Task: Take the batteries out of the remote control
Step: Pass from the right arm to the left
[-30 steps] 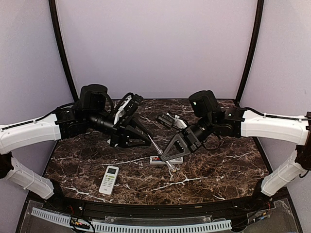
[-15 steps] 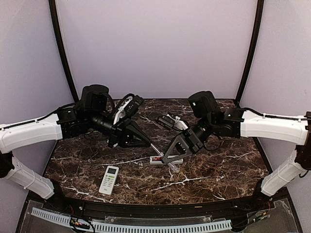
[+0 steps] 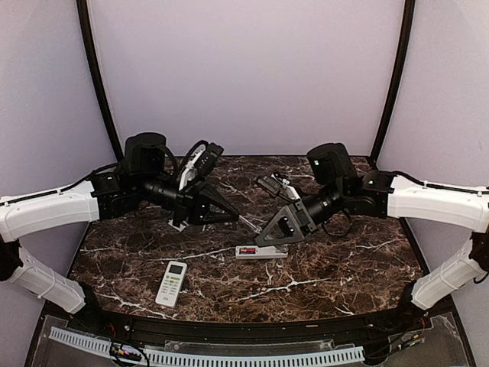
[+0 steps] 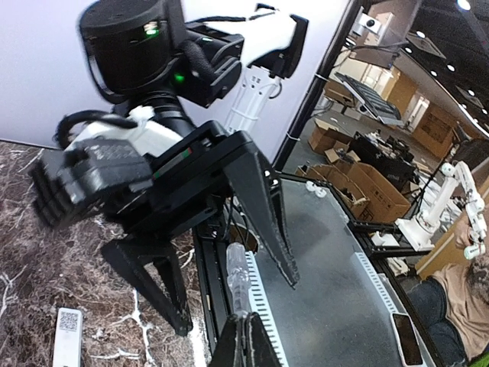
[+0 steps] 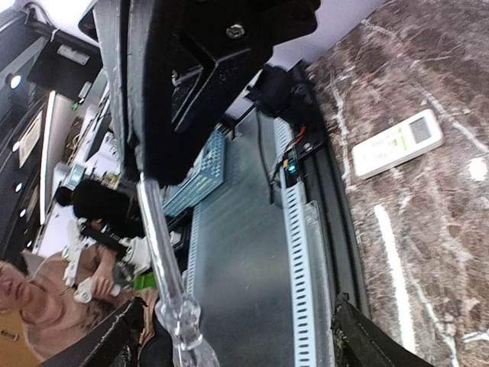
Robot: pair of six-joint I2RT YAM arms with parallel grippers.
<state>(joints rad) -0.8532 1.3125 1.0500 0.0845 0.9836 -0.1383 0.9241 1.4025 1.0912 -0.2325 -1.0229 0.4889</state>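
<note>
A small white remote control (image 3: 271,251) lies face down mid-table with its battery bay open. Red and dark batteries (image 3: 247,250) sit in the bay. My left gripper (image 3: 234,219) hovers behind and left of it, shut on a clear plastic tool (image 3: 249,224) that points toward the right arm. In the left wrist view the tool (image 4: 238,279) sticks out from the closed fingertips (image 4: 246,344). My right gripper (image 3: 272,242) hangs well above the remote's far edge, open and holding nothing. In the right wrist view the tool (image 5: 157,245) hangs at the left between the spread jaws (image 5: 241,336).
A second, larger white remote (image 3: 172,283) with a display lies near the front left; it also shows as a remote (image 5: 397,144) in the right wrist view. A perforated cable rail (image 3: 206,355) runs along the front edge. Dark curved posts (image 3: 98,76) flank the table.
The right gripper opened, let go of the clear tool and drew back slightly to the right. The left gripper closed on the tool and held it at about the same height.
</note>
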